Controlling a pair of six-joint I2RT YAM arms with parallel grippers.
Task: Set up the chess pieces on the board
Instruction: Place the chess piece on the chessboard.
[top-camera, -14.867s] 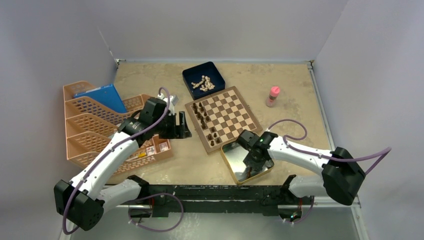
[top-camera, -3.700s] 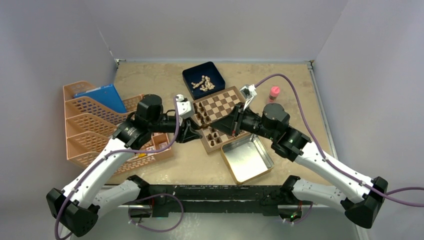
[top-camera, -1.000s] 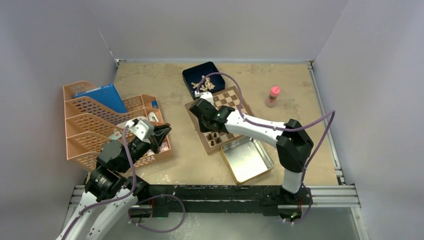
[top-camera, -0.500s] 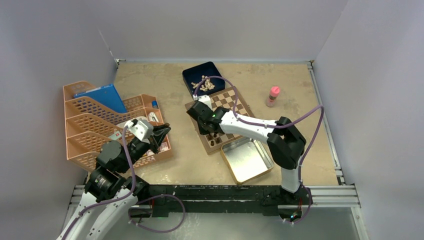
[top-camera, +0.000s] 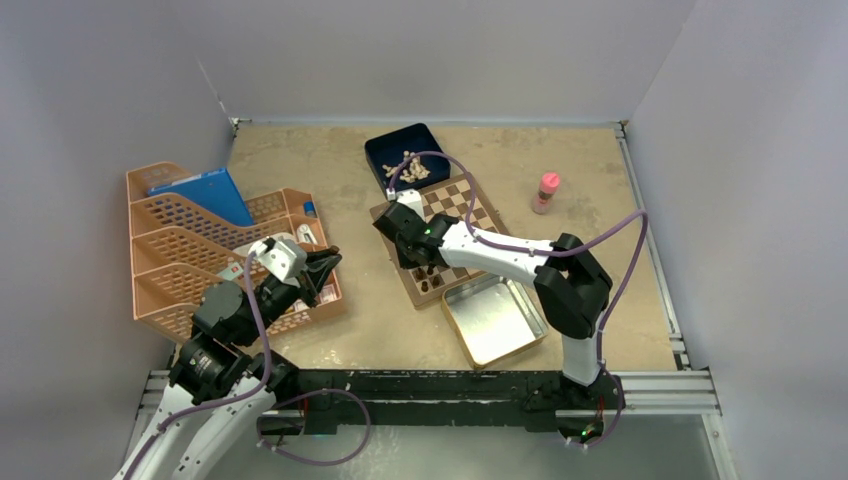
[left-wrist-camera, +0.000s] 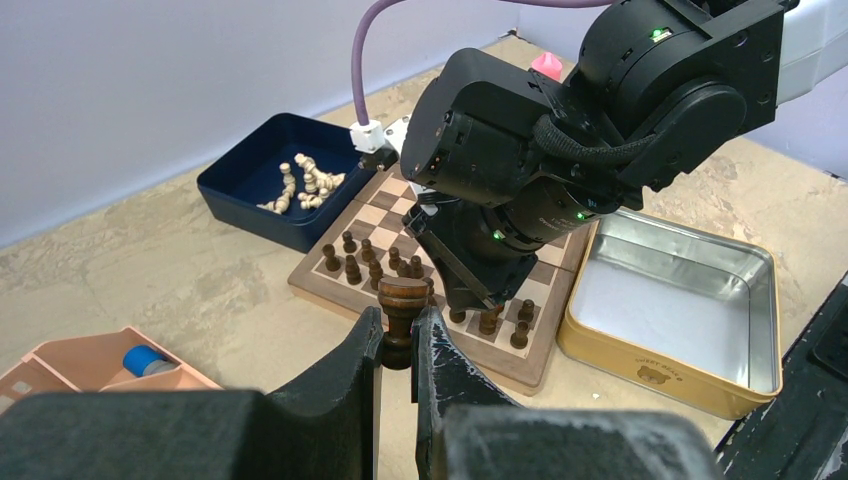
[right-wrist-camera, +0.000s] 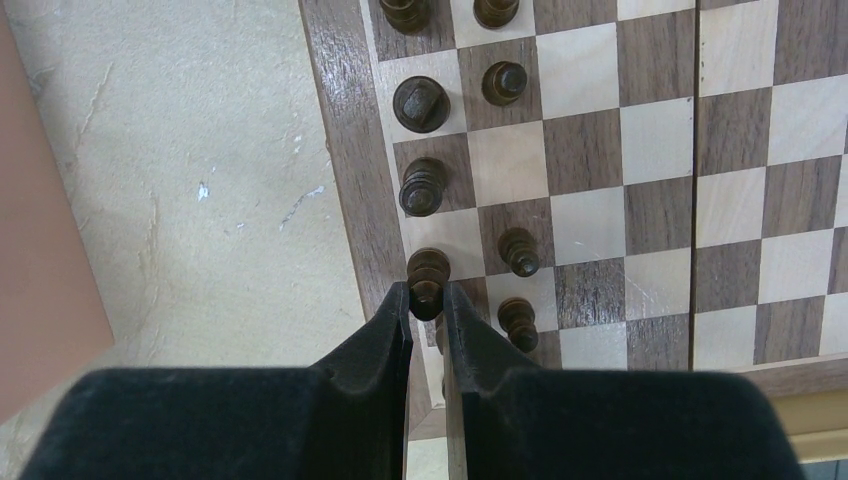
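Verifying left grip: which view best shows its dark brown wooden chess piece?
Left wrist: the dark brown wooden chess piece sits close-up, clamped in the left gripper. Top external shows the gripper, piece too small to tell. Right wrist misses it.

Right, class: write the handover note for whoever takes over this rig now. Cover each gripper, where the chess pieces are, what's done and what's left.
The left gripper has its fingers shut on one dark chess piece, held in the air short of the board.
The right gripper has its fingers shut on a second dark piece at the board's edge row.
Done: the other dark pieces stand in two rows along that edge, and the tin is empty.
Left: release the right gripper's piece on its square, then probably bring the left one over and place it.
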